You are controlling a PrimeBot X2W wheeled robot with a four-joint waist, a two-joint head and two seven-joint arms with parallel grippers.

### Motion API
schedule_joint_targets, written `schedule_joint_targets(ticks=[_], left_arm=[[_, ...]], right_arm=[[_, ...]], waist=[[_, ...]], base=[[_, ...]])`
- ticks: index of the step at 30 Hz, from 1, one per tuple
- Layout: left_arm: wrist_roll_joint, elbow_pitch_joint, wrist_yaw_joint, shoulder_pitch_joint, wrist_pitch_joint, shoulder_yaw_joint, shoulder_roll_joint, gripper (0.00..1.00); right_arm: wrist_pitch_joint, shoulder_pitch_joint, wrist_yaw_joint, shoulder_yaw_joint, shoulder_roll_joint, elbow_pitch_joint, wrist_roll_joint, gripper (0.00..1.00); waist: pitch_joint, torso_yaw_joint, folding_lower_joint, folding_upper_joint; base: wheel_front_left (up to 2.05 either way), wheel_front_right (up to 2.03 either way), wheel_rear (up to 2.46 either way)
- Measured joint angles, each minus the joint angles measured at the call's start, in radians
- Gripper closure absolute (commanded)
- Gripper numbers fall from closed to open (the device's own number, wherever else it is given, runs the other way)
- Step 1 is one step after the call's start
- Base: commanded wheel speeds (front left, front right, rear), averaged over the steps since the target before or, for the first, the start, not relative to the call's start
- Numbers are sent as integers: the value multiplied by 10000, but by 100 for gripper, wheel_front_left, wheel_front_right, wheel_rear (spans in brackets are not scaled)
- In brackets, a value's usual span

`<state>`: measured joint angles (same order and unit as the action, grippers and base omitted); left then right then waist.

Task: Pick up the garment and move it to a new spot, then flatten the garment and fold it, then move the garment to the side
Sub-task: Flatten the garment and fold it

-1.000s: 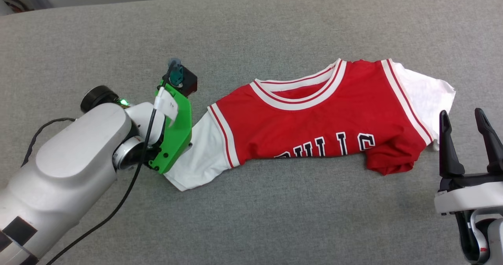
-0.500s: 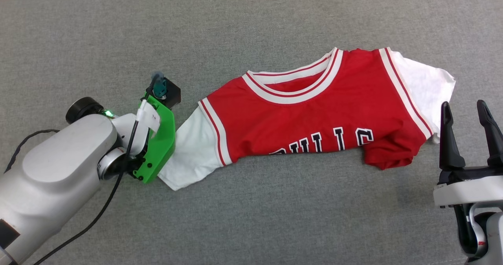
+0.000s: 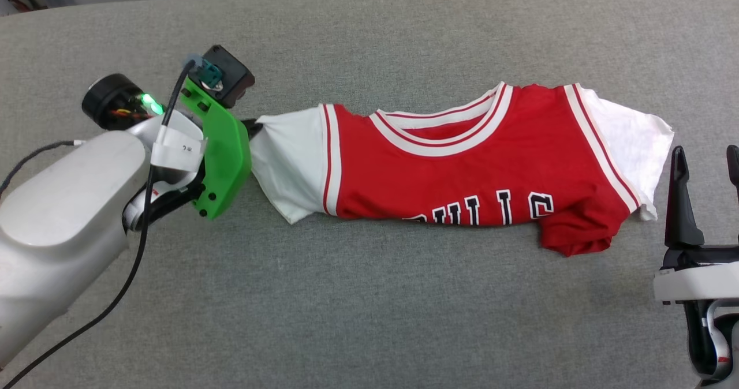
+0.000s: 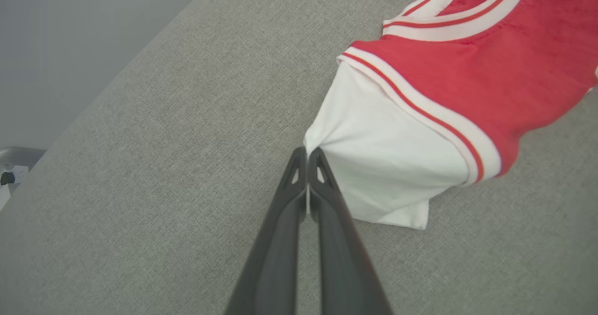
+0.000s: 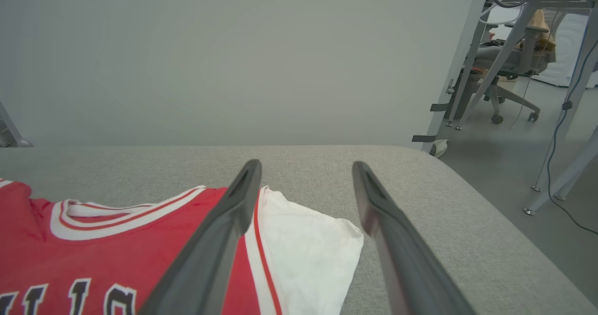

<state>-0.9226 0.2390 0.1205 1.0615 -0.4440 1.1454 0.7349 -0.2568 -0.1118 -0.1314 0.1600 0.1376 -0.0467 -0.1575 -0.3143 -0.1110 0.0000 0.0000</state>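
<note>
The garment [image 3: 462, 169], a red jersey with white sleeves and striped trim, lies folded across the grey surface, its black lettering partly tucked under. My left gripper [image 4: 307, 153] is shut on the edge of the garment's [image 4: 467, 86] white left sleeve, which bunches into a pinched point at the tips. In the head view the left gripper [image 3: 254, 124] sits behind its green mount at the sleeve's upper corner. My right gripper [image 3: 707, 158] stands open at the right edge, close beside the other white sleeve. In the right wrist view the right gripper [image 5: 306, 165] is open above the garment [image 5: 117, 249], nothing between the fingers.
The grey padded surface [image 3: 369, 320] spreads wide in front of and behind the garment. Its right end rounds off [image 5: 490, 221] to the floor, where desk legs and an office chair [image 5: 509, 72] stand. A pale wall rises behind the far edge.
My left gripper closed on the white sleeve's edge and drew it up and away from me, so the sleeve now stretches into a point. The right gripper stayed open.
</note>
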Motion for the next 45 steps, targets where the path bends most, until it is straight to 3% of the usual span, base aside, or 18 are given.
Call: schedule_joint_targets(ticks=[5, 11, 23, 24, 25, 26, 30, 33, 38, 41, 45], left_arm=[[337, 368, -268, 386, 621, -253, -94, 100], [740, 2151, -414, 653, 1390, -389, -623, 100], [903, 5791, -130, 716, 2834, -213, -1471, 100], [871, 5908, -98, 716, 2938, -209, -1530, 86], [855, 6017, -86, 716, 3074, -209, -1599, 55], [882, 6100, -86, 717, 3342, -196, -1645, 0], [999, 6247, -150, 657, 4823, -257, -1783, 0], [1126, 5992, -591, 540, 6146, -575, -1862, 0], [1258, 4671, -1703, -68, 6955, -1252, -1776, 0], [1595, 3005, -2690, -788, 6997, -2157, -1524, 0], [2564, 447, -4222, -2348, 7001, -3739, -1216, 0]], right_arm=[[-2, -58, 0, -48, -19, -180, 58, 0], [0, -317, 0, -69, -75, -263, 105, 0], [-2, -460, 0, 77, -232, -291, 146, 0], [0, -460, 0, 119, -232, -272, 150, 0], [-2, -460, 0, 165, -232, -247, 153, 0], [0, -460, 0, 186, -228, -222, 155, 0], [0, -465, 0, 286, -136, -217, 121, 0], [-2, -486, 0, 453, 127, -236, 21, 0], [-2, -684, 0, 759, 922, -293, -151, 0], [107, -1073, 0, 811, 1526, -203, -608, 0], [1237, -1787, 0, 500, 2700, -46, -1478, 0]], waist=[[-247, -169, 0, 0], [-706, -558, 0, 0], [-1410, -1290, 0, 0], [-1407, -1291, 1, 0], [-1391, -1283, 1, 0], [-1361, -1270, 1, 0], [-1132, -1155, 1, 0], [-849, -1002, 1, 0], [-349, -663, 1, 0], [-106, -410, 1, 0], [127, -52, 1, 0]], base=[[0, 0, 0], [0, 0, 0], [0, 0, 0], [0, 0, 0], [0, 0, 0], [0, 0, 0], [0, 0, 0], [0, 0, 0], [0, 0, 0], [0, 0, 0], [0, 0, 0]])
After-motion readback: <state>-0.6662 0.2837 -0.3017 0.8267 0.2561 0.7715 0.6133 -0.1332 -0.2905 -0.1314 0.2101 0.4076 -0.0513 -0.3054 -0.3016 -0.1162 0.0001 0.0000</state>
